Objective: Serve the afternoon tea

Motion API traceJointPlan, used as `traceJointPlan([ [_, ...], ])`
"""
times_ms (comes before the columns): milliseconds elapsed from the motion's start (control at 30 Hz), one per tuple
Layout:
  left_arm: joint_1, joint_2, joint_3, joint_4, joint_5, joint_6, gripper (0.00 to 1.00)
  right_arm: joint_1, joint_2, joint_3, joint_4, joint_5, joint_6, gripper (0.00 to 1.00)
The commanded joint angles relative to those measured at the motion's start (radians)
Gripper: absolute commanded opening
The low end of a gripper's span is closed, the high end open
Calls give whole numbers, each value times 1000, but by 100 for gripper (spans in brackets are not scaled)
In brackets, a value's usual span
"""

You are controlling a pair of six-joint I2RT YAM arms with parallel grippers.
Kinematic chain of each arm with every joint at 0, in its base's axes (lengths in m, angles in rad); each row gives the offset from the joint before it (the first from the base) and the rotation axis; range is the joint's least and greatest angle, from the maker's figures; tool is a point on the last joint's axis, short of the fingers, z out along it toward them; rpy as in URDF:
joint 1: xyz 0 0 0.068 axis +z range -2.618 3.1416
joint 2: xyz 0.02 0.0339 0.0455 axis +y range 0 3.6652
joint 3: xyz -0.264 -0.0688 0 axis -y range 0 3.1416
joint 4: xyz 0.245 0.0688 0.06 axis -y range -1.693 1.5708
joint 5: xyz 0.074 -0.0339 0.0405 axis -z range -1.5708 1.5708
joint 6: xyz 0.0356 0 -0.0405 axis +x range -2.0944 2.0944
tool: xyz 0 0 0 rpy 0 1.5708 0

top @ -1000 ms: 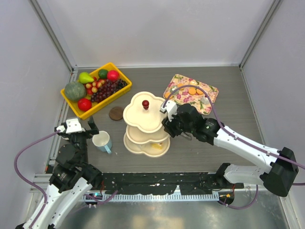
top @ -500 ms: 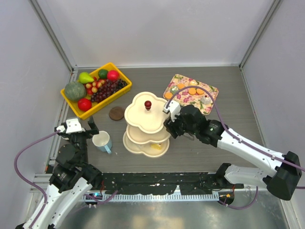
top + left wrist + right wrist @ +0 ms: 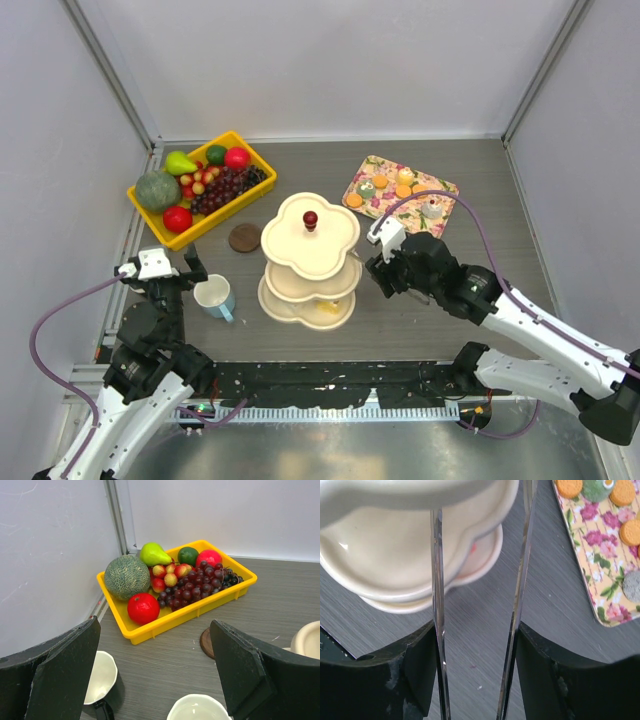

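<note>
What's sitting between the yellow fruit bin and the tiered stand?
A small flat brown disc, apart from the yellow bin and close beside the stand; clearest in the top view.

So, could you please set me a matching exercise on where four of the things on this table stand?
Things:
1. tiered stand
2. yellow bin
3. floral tray
4. pale blue mug

Places on the table:
A. far right
B. near left
C. middle
D. far left

Pairs: 1-C, 2-D, 3-A, 4-B
</note>
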Motion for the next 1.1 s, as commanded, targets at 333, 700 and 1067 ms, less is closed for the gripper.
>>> traceJointPlan([
  [333, 5, -5, 16, 30, 13, -11, 99, -57, -37, 65, -190, 269, 66, 58],
  [700, 5, -16, 17, 30, 14, -19, 99, -390, 134, 155, -234, 215, 172, 59],
  [1067, 5, -34, 20, 21, 26, -33, 99, -573, 432, 301, -201, 186, 226, 60],
])
